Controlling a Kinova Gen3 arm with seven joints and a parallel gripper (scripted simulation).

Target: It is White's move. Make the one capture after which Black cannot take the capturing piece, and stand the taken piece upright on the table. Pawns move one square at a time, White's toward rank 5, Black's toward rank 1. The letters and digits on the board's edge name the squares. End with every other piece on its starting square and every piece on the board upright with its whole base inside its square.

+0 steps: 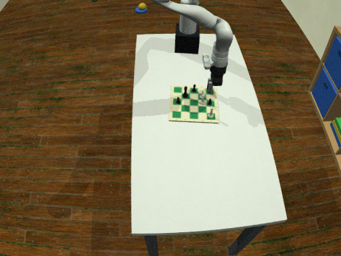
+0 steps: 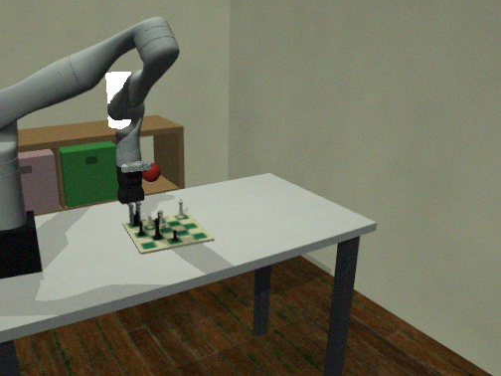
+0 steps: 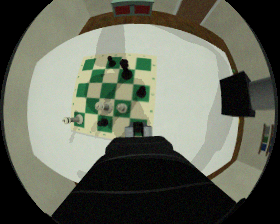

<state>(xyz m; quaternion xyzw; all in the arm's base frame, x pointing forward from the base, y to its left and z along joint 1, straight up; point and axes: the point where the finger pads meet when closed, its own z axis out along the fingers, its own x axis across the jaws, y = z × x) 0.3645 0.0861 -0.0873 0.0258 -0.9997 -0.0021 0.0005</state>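
Note:
The small green and cream chessboard (image 1: 173, 118) (image 2: 147, 249) (image 3: 76, 98) lies on the white table (image 1: 203, 172). My gripper (image 1: 210, 88) (image 2: 135, 216) (image 3: 137, 127) stands down on the board's far right corner square in the top view and is shut on a black piece (image 2: 136, 219) there. The fingers hide most of that piece. Other black pieces (image 1: 185, 91) (image 1: 193, 88) (image 1: 178, 100) (image 1: 210, 101) stand upright on the board. A white piece (image 1: 201, 97) stands near the middle and another white piece (image 1: 211, 112) on the near right corner square.
The arm's black base (image 1: 187, 43) stands at the table's far end. A wooden shelf (image 2: 164, 138) with a green box (image 2: 88, 172) and a red ball (image 2: 152, 172) is behind the table. Another shelf (image 1: 333, 84) stands at the right.

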